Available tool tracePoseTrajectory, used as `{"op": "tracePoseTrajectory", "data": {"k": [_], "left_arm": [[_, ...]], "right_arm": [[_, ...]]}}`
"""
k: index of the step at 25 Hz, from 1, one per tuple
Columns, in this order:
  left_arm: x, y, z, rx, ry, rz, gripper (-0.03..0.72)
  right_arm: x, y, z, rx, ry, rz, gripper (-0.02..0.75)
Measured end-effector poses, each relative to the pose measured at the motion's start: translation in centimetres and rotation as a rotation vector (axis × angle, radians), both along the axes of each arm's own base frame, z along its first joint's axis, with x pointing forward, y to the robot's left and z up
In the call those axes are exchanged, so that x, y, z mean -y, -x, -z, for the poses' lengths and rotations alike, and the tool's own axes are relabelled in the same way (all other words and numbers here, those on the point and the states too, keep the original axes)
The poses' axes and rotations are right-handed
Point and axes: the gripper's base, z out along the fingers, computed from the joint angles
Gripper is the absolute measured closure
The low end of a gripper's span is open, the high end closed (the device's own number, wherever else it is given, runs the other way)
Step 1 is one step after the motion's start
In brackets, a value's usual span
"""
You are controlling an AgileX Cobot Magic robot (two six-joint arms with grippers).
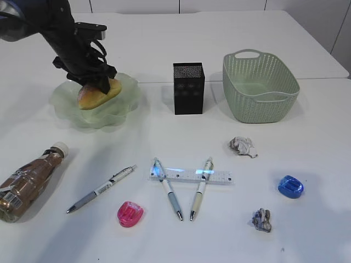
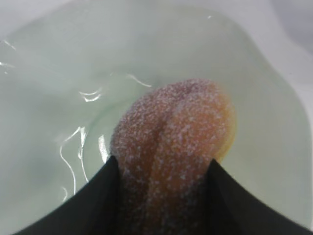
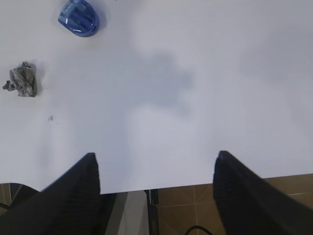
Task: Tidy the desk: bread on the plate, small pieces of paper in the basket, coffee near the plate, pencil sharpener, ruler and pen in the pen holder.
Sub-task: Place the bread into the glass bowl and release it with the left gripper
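One bun in play: left end effector (image 2: 164, 196) clamps the bread (image 2: 178, 142) over the plate (image 1: 125, 112) at ten o'clock; release low, right end effector (image 3: 156, 186) wide, idle

One bread (image 1: 97, 94), one plate (image 1: 118, 112), one pen holder (image 1: 188, 89), one basket (image 1: 260, 86), one coffee (image 1: 27, 182), three pens (image 1: 101, 189), one ruler (image 1: 189, 176), two pencil sharpeners (image 1: 130, 213), two small pieces of paper (image 1: 243, 146) are counted.

Sugared bread (image 1: 94, 96) on green plate (image 1: 123, 112)
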Motion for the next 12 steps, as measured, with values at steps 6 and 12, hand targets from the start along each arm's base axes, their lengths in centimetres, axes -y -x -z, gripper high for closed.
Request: {"op": "tracePoseTrajectory", "data": {"k": [6,12], "left_arm": [[-1.5,-0.5,1.0,-0.004,0.001,-0.038,0.372],[-1.8,-0.9,2.0,0.001,0.011,-0.051,0.372]], "right_arm": [[0.0,0.0,0.0,0.0,-0.004,0.001,0.178],[0.0,0.0,0.0,0.0,-0.004,0.001,0.178]]}}
